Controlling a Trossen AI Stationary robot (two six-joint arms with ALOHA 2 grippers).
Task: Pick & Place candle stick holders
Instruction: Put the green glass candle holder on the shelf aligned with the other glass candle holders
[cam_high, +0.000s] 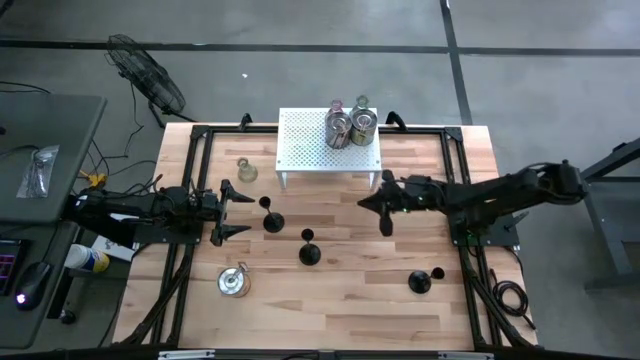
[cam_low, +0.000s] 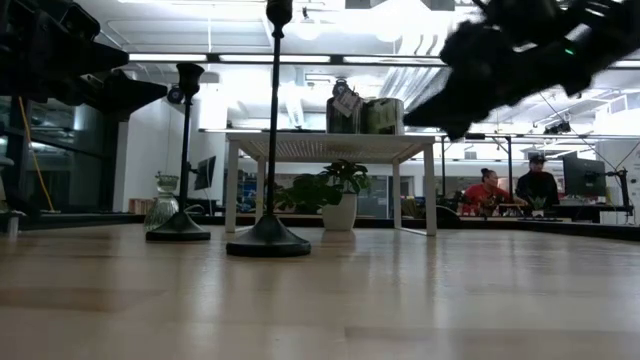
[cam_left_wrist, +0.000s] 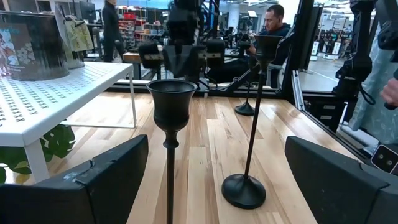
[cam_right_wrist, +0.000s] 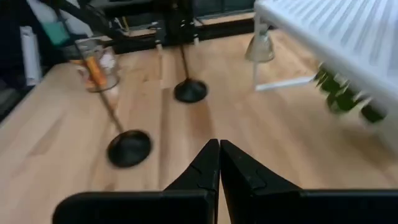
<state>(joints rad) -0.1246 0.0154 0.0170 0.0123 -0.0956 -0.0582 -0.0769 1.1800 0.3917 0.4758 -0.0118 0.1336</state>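
two jars (cam_high: 350, 127) on rack (cam_high: 305, 145), three stemmed holders (cam_high: 272, 220) on table (cam_high: 340, 290) before it

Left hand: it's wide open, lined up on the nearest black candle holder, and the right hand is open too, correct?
Not quite. The right hand is shut; the right wrist view shows its fingers pressed together, holding nothing. The rest stands: the left hand is wide open, with the nearest black candle holder straight ahead between its fingers.
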